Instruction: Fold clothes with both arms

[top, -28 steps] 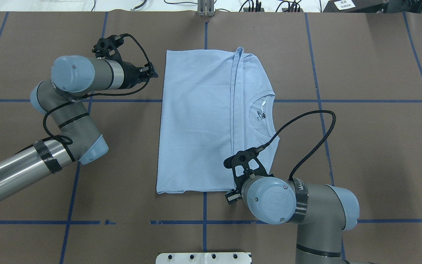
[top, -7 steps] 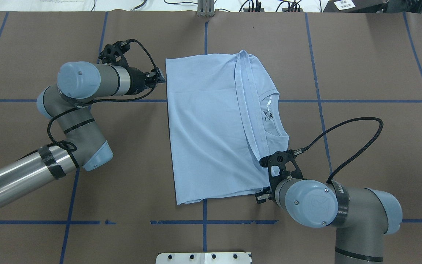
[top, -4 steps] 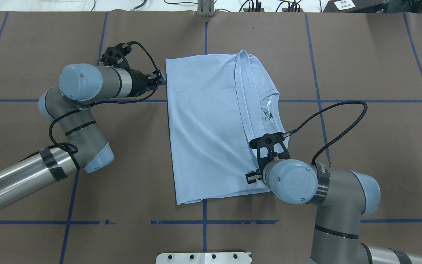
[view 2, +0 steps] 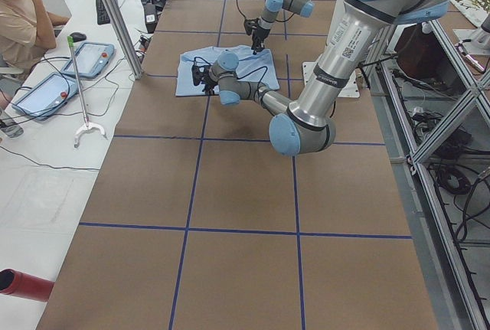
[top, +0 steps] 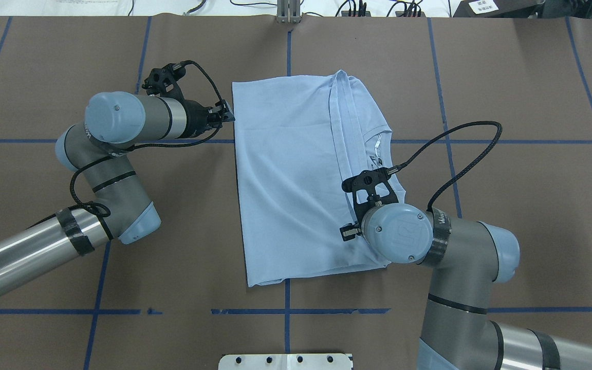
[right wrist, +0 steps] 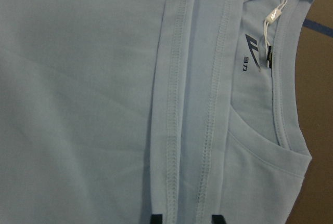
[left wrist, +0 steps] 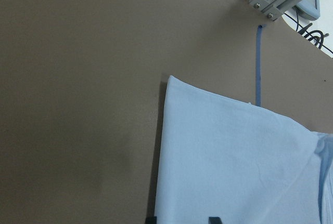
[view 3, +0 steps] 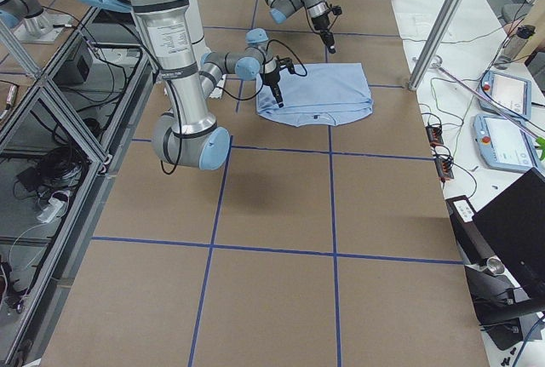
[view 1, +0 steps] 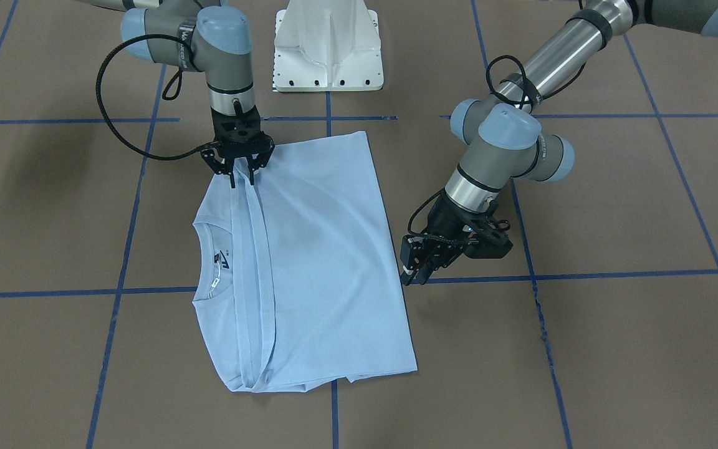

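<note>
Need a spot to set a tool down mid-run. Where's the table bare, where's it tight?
Free: table right of the right arm; far-left corner beyond the left arm; strip between the T-shirt and the white base plate. Crowded: the shirt's edge at the left pincer, and the fold beside the collar under the right pincer.
</note>
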### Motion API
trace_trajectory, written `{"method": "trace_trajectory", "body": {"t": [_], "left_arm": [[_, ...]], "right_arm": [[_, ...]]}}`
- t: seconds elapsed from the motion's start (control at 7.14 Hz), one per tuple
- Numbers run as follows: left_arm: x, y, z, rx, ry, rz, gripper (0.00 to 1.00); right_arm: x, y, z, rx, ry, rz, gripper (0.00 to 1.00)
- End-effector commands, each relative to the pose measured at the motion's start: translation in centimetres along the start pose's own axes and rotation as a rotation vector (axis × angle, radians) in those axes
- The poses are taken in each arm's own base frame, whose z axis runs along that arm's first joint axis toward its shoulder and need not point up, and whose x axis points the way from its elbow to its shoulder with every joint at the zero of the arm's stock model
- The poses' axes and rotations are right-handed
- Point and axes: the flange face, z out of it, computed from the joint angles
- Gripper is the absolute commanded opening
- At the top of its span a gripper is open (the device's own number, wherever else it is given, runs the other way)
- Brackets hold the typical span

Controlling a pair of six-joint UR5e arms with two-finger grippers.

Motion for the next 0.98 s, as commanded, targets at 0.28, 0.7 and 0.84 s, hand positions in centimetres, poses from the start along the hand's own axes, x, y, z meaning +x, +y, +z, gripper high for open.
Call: {"method": "trace_trajectory", "body": {"t": [0.28,0.7,0.84], "left_arm": [[-0.1,0.0,0.0,-0.001,-0.001,0.001,0.44],[0.0,0.1,0.1,-0.002,-0.001,0.000,0.44],[-0.2,0.1,0.1,-0.001,-0.002,0.000,0.44]], "right_arm": [[-0.1,0.0,0.3,-0.008,0.000,-0.002,0.04],[-1.1,-0.8,-0.6,0.009,-0.018,-0.054,0.36],[-0.9,-0.4,0.3,-0.001,-0.003,-0.059,0.41]]}}
